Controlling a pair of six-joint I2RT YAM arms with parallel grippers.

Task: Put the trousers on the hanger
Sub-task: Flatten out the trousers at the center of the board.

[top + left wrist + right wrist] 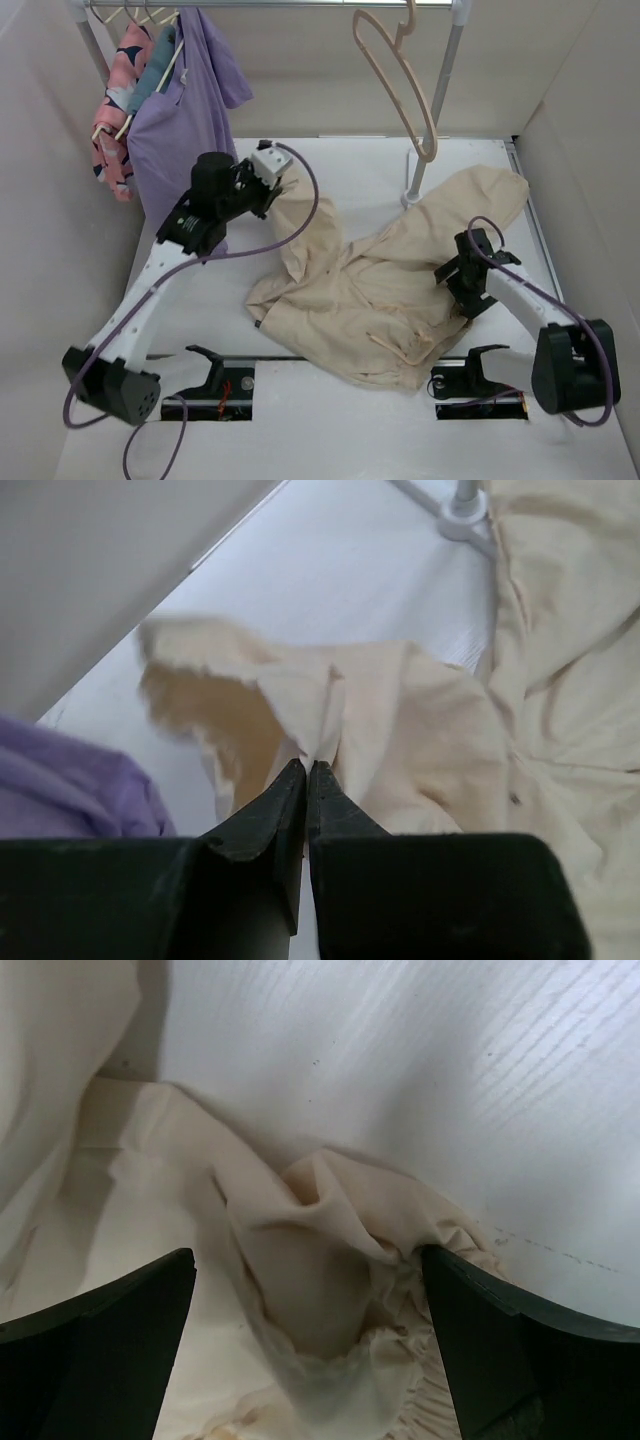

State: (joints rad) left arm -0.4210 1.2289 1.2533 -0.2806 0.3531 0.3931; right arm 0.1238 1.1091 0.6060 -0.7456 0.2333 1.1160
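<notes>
Little of the job was done: the trousers [380, 290] lay crumpled on the table [360, 170], well apart from the hanger [400, 85] hooked on the rail [300, 4]. The left gripper [306, 768] was clamped on a fold of one leg; the right gripper [310, 1260] hovered wide over the cloth. Lifting and draping remained.

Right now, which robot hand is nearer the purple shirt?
Left. The left hand is just beside the purple shirt, pinching the trousers; the right hand is far off, open over the trousers.
</notes>
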